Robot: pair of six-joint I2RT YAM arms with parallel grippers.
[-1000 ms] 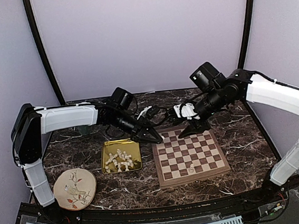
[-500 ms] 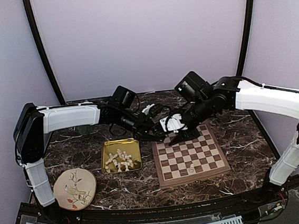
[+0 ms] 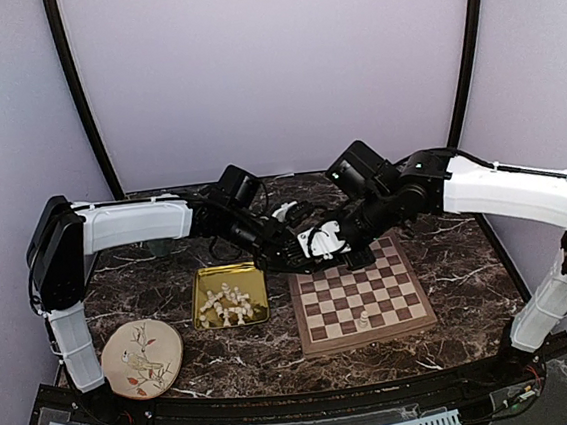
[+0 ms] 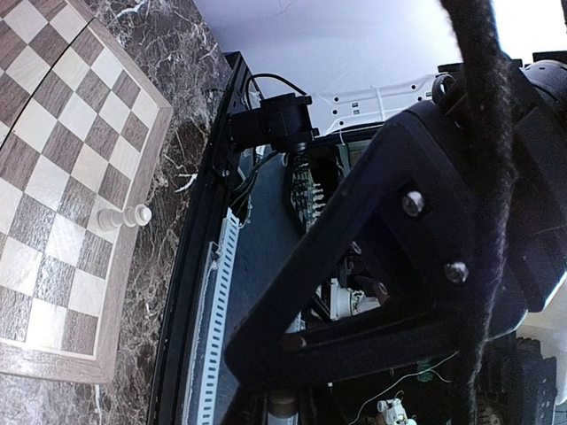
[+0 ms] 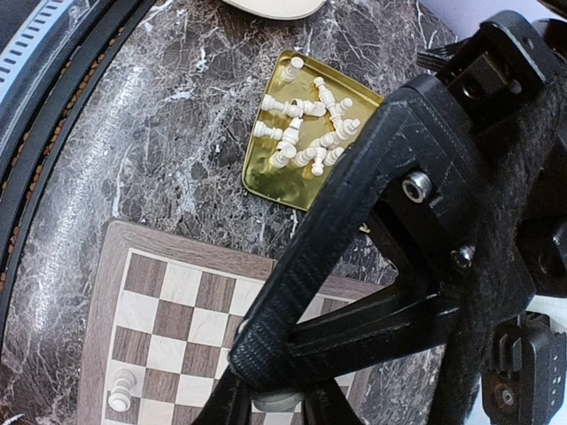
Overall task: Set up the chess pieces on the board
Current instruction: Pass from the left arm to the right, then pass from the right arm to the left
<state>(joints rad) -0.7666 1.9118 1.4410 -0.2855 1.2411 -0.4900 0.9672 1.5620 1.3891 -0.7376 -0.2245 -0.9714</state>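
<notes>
Chess pieces fill the gold tray, just left of where left pincer faces right pincer; your left wrist shows only one piece, on the board. Grips: cannot tell.

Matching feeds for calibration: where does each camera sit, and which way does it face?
Top external: above and behind, looking down on the board, gold tray, left arm and right arm.
Left wrist: on the left arm, facing the table's near edge across the board; its own fingers fill the right.
Right wrist: on the right arm, looking down on gold tray and board; its own fingers cross the frame.
Shared: all show the lone piece on the board.
</notes>
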